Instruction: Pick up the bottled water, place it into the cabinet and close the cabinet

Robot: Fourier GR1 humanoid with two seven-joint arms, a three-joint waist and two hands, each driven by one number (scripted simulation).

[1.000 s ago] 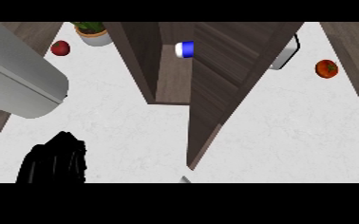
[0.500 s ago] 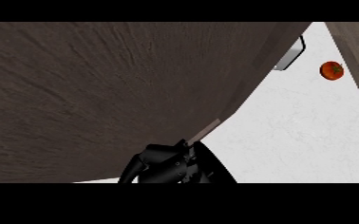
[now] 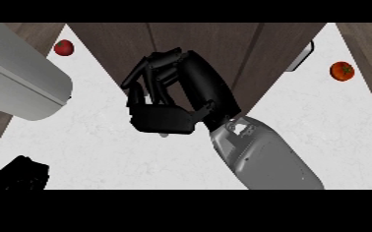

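R hand (image 3: 174, 98), black, fingers curled in w/ nothing seen inside, sits against the dark brown wooden cabinet (image 3: 210, 44) front, doors looking shut or nearly. Bottled water not visible, prob. inside. To finish well: press flat on the door, check it's flush, then pull straight back. L hand (image 3: 22, 174) at lower-left edge, fingers unclear. Red tomato (image 3: 342, 71) lies well right.

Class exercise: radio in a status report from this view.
Right hand curled at the cabinet front. Left hand low left. Bottled water not visible. Nothing blocking.
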